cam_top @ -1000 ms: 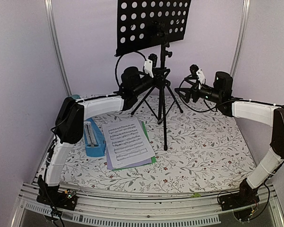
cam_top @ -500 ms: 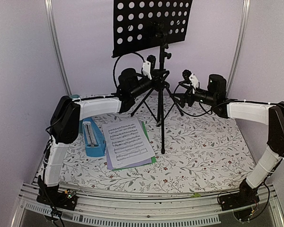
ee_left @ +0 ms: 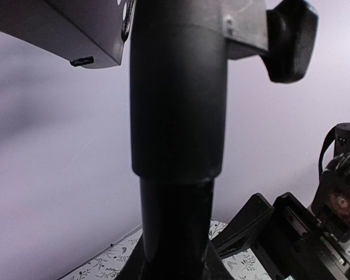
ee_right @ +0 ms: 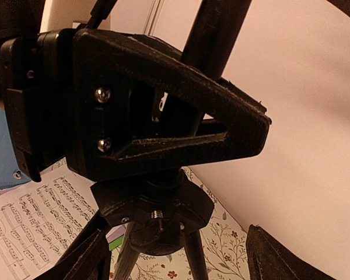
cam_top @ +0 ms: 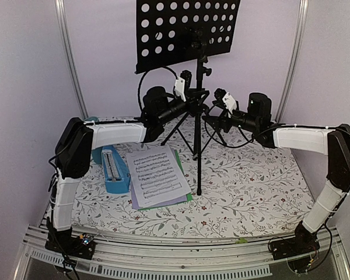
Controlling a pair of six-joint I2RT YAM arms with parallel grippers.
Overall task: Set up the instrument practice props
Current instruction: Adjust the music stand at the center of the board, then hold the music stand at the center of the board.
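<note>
Near the table's (cam_top: 251,175) far edge, the music stand (cam_top: 199,146) is clamped at its pole by the left gripper (cam_top: 190,100). The right gripper (cam_top: 210,119) is spread wide alongside. Rigid and likely top-heavy, the stand is best gripped low.

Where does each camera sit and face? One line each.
Top: above and behind the bases, facing down at the music stand; both arms show.
Left wrist: tight against the stand's pole, wall beyond; own jaws unclear.
Right wrist: low, facing the left gripper clamped on the pole; own fingers at bottom.
Shared: top and right wrist show the sheet music.
</note>
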